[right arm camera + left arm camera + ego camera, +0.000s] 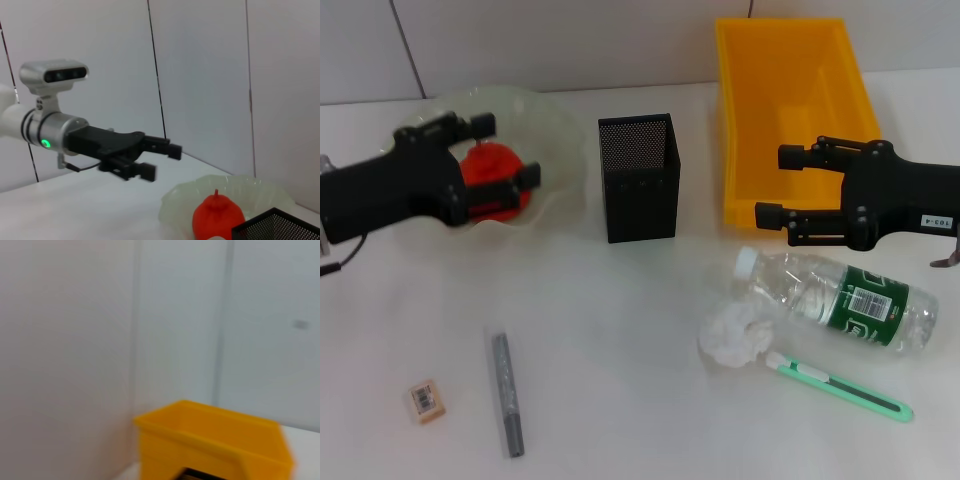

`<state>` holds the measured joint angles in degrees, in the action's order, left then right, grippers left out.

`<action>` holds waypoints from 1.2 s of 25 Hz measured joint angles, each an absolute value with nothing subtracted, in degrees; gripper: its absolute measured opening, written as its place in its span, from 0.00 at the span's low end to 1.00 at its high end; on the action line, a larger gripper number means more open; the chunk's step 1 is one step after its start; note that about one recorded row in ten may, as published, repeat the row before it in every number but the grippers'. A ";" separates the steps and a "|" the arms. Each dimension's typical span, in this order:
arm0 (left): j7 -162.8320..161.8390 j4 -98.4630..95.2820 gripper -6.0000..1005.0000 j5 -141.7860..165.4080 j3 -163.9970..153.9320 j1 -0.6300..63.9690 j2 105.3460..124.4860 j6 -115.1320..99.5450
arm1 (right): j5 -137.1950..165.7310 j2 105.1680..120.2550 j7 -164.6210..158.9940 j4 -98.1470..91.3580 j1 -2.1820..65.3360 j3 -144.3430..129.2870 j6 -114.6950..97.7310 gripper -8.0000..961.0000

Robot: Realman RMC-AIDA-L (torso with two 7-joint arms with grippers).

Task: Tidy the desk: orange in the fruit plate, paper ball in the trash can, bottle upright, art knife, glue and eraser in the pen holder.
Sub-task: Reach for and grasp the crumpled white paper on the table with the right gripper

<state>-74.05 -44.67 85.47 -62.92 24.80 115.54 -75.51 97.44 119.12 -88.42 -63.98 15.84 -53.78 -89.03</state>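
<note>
Hovering above the fruit plate (pixel 560 130) at 10 o'clock, the left gripper (pixel 503 152) has its fingers spread apart, holding nothing; the orange (pixel 490 170) sits in the plate beneath them. Right gripper (pixel 775 184) at 3 o'clock, fingers apart and empty, over the near edge of the yellow trash can (pixel 790 110). Black mesh pen holder (pixel 638 177) upright at 12 o'clock, between plate and can. Bottle (pixel 835 297) lying on its side at 4 o'clock, cap toward the paper ball (pixel 735 335) just beside it. Art knife (pixel 840 387) flat at 5 o'clock. Glue (pixel 507 394) and eraser (pixel 426 400) lie apart at 7 to 8 o'clock.
</note>
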 joint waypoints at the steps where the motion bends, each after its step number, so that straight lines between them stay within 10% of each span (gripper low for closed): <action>1: -74.58 -44.94 0.86 86.29 -62.88 24.76 115.34 -77.21 | 97.64 119.12 -88.42 -63.98 15.89 -53.76 -89.03 0.77; 30: -75.41 -45.44 0.86 90.55 -62.21 24.64 115.85 -92.42 | 119.75 119.08 -117.88 -79.42 23.25 -54.60 -95.68 0.75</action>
<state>-75.41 -45.44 90.55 -62.21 24.64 115.85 -92.42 119.75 119.08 -117.88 -79.42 23.25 -54.60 -95.68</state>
